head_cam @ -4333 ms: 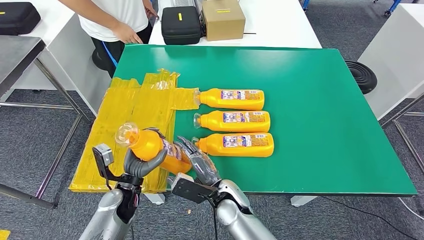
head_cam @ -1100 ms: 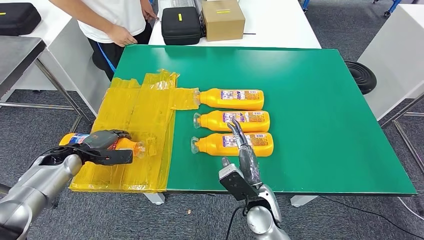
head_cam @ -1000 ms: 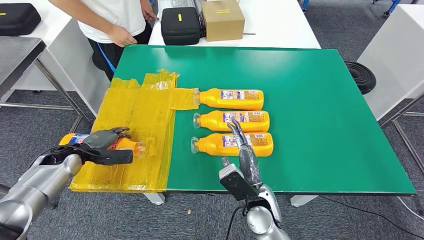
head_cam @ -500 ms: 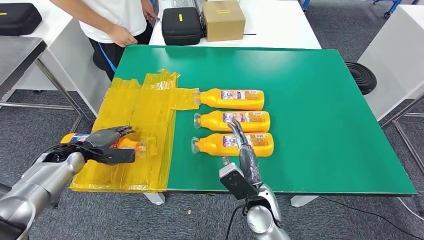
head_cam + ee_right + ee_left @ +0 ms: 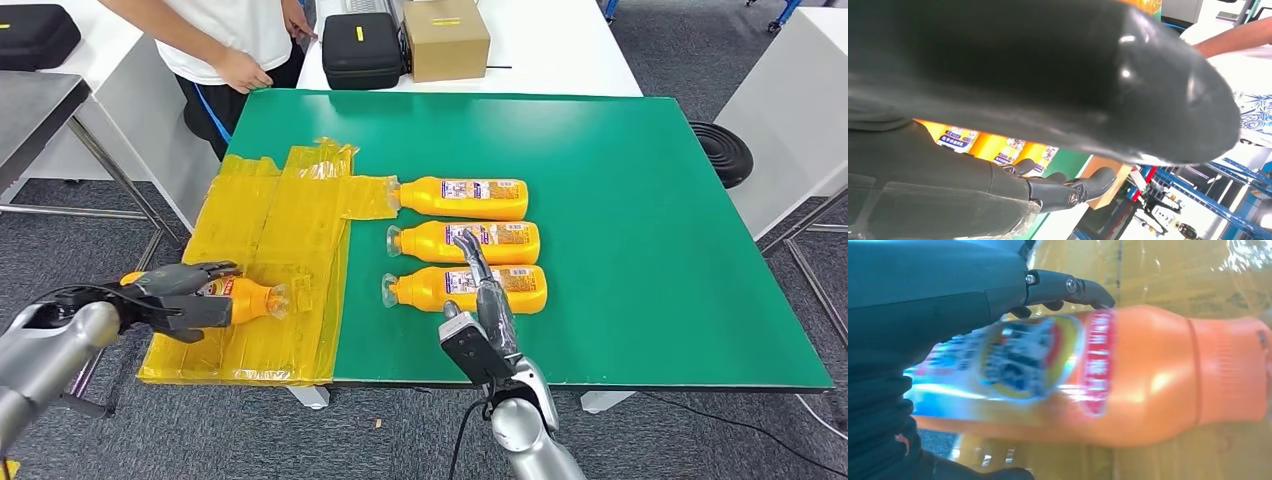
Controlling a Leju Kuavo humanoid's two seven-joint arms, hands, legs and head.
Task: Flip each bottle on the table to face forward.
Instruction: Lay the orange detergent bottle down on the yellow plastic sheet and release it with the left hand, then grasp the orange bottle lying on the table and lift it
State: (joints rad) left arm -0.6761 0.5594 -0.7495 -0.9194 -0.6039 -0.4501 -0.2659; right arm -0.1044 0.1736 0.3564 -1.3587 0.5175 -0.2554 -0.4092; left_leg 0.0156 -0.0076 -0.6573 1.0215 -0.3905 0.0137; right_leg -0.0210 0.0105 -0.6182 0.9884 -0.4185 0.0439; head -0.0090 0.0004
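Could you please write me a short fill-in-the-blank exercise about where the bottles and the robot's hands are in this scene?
1. The left hand grips one orange bottle over the ____ plastic sheet.
2. ____ more bottles lie in a row on the green table.
3. The right hand holds ____.
4. A black case sits beside a ____ box.

Missing words: yellow; three; nothing; cardboard

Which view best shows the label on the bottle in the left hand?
Left wrist view: the bottle is close up, label facing the camera, though blurred. In the head view it is small and the left hand covers most of it.
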